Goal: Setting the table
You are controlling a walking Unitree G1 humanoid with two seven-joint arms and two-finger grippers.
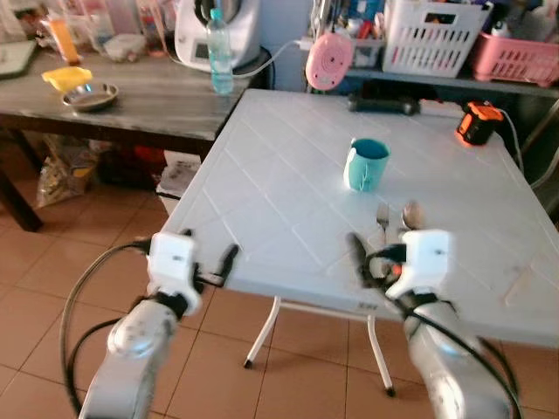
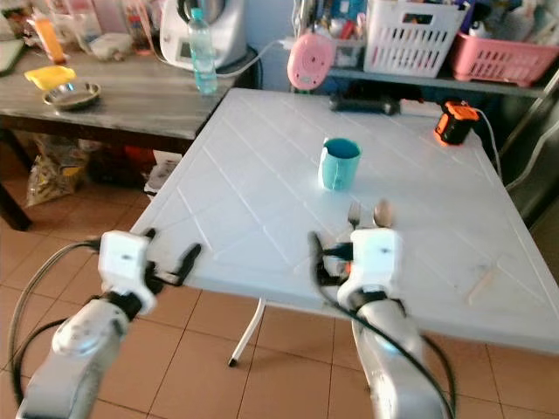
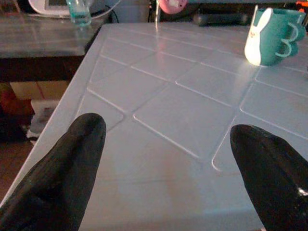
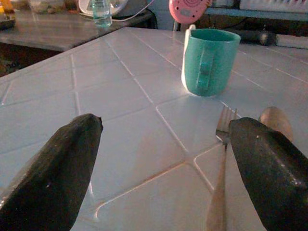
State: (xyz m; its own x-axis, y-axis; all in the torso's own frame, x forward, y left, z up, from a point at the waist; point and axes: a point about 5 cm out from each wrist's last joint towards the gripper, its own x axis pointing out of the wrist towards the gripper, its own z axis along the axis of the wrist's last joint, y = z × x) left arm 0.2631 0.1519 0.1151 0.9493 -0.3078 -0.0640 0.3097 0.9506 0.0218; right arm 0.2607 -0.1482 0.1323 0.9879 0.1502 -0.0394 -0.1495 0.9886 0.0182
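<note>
A water bottle (image 1: 220, 50) and metal bowl (image 1: 89, 95) stand on the grey side table (image 1: 166, 100).

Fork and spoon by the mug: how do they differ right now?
The fork has tines at its tip; the spoon ends in a rounded bowl. The fork lies on the robot's left of the pair, the spoon on its right. In the right wrist view the fork's handle shows, while a finger covers the spoon's. Both are metal and lie side by side on the white table, tips toward the teal mug.
</note>
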